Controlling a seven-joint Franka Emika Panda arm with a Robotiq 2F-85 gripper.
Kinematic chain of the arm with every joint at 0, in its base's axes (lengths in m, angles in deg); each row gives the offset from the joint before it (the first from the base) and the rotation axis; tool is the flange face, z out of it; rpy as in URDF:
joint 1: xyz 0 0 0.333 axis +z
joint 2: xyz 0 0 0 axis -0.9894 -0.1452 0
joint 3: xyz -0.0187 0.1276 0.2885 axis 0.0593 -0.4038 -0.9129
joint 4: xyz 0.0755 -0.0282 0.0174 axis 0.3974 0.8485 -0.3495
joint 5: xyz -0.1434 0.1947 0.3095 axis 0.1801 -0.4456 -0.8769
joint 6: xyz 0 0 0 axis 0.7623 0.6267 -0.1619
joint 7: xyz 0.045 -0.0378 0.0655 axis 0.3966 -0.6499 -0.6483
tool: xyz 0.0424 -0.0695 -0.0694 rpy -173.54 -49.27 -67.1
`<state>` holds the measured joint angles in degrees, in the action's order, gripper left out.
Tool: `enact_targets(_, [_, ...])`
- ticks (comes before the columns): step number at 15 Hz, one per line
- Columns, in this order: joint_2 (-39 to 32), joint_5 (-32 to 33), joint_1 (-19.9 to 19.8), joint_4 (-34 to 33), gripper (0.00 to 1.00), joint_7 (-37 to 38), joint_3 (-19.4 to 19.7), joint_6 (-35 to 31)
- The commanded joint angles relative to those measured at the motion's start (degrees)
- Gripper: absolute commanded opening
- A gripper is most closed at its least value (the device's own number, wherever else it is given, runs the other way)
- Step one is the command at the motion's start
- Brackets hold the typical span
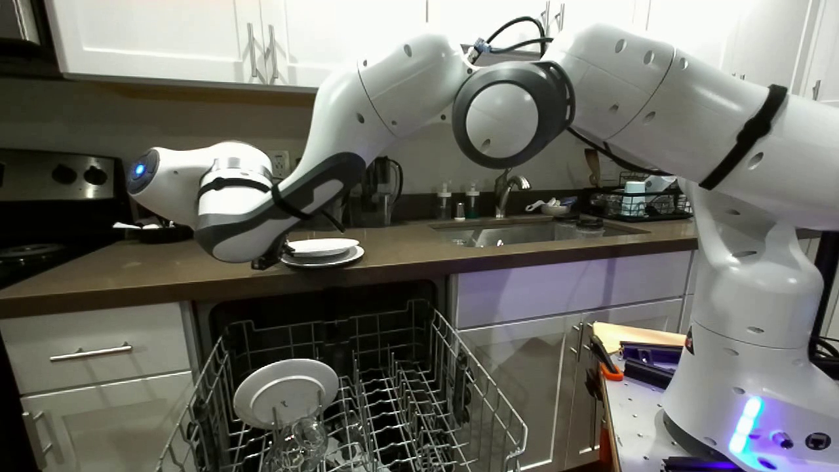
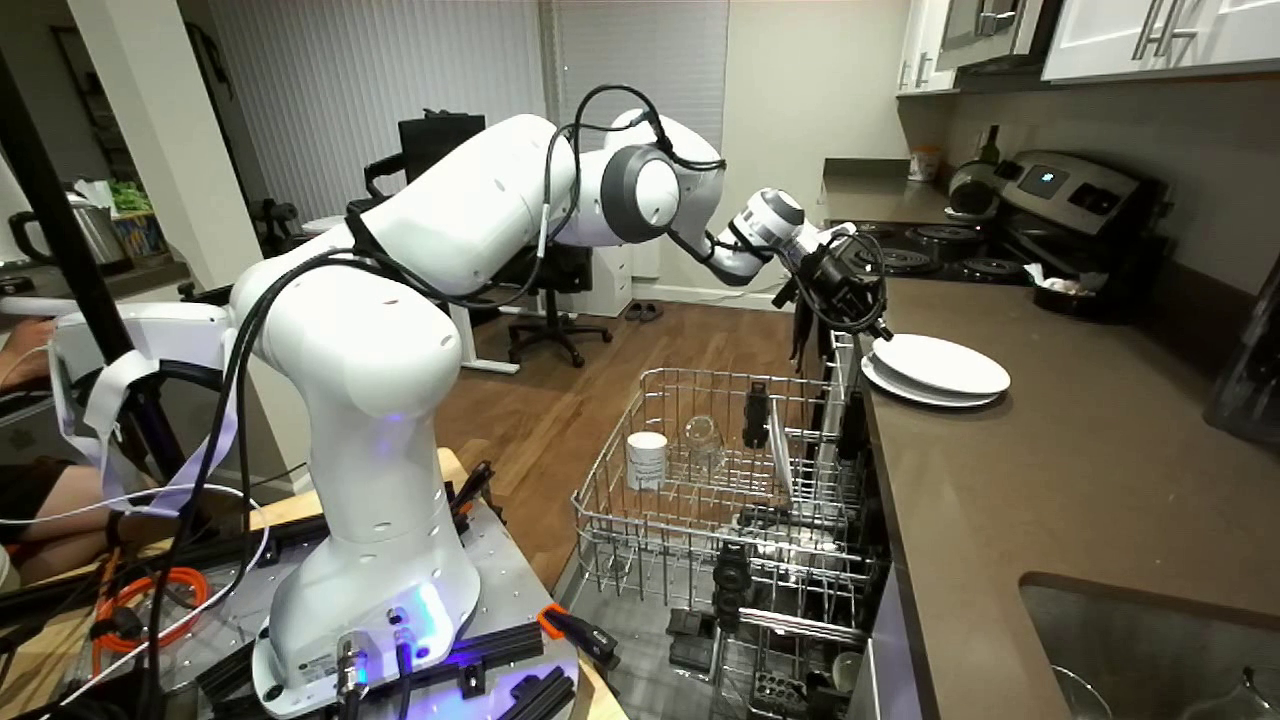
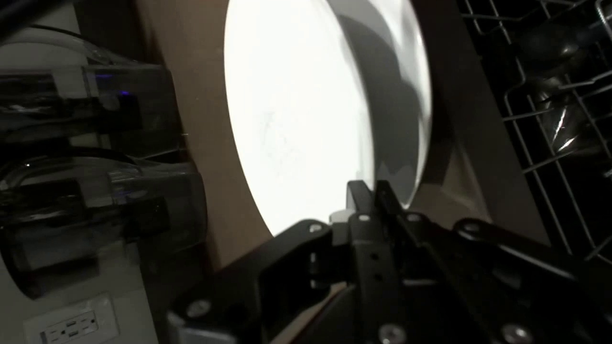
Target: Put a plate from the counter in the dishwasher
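Note:
The white plate (image 2: pixel 945 363) is the upper of two dishes stacked at the edge of the brown counter (image 2: pixel 1080 460). In the wrist view my gripper (image 3: pixel 372 191) is shut on the near rim of that plate (image 3: pixel 291 110), one black finger on each side of it. The lower white dish (image 3: pixel 424 95) lies beneath, outside the jaws. Whether the upper plate still touches it I cannot tell. Below the counter the dishwasher (image 1: pixel 328 298) stands open, its wire rack pulled out. In an exterior view the arm's wrist hides most of the gripper.
A white plate (image 1: pixel 286 392) stands in the rack near a clear glass (image 1: pixel 305 438). A white cup (image 2: pixel 647 460) is also in the rack. Clear pitchers (image 3: pixel 153 205) stand behind the stack. The sink (image 1: pixel 498 235) and stove (image 2: pixel 910 255) lie on opposite sides.

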<state>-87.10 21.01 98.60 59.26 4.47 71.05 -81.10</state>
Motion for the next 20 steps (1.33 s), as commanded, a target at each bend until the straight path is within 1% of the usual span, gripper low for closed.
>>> enact_targets(1, [-1.65, 1.89, 0.92, -2.90, 0.08, -1.56, 0.88, 3.41])
enact_targets(7, [-1.66, 3.91, 2.75, -3.63, 0.07, -1.00, 0.71, 10.74])
enact_targets(11, [-1.73, 3.12, 4.45, -4.62, 0.08, -1.31, 1.05, 14.45])
enact_targets(14, [-2.00, 3.12, 5.01, -5.46, 0.08, -1.82, 0.99, 15.39])
enact_targets(16, [-1.64, 2.96, 4.79, -5.12, 0.08, -2.24, 0.56, 13.81])
enact_targets(17, [-1.10, 2.78, 4.37, -4.47, 0.33, -2.40, 0.16, 12.18])
enact_targets(18, [-0.72, 2.84, 4.09, -3.96, 0.34, -2.50, -0.01, 10.66])
enact_targets(20, [-0.28, 3.23, 3.75, -3.08, 0.46, -2.67, 0.24, 8.48])
